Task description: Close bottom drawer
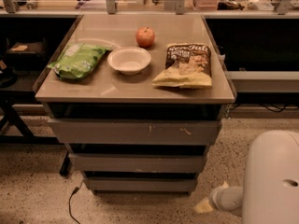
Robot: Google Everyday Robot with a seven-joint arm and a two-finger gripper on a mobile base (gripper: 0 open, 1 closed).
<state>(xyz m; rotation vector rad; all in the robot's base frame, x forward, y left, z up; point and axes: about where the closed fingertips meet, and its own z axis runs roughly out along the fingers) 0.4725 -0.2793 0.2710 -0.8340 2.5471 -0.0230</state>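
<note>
The bottom drawer (140, 185) is the narrowest of three grey-brown drawer fronts under the table, low near the floor. Its plain front sits nearly flush beneath the middle drawer (138, 163), with a dark gap above it and no tray showing. The widest top drawer (135, 132) has pale scratch marks. My gripper (203, 205) is at the bottom right, close to the floor, just right of the bottom drawer's right end and apart from it. My white arm (273, 181) fills the lower right corner.
On the table top (93, 90) lie a green bag (77, 59), a white bowl (129, 59), a red apple (145, 37) and a chip bag (186, 65). A black cable (71, 204) lies on the speckled floor at the left. Dark shelving stands on both sides.
</note>
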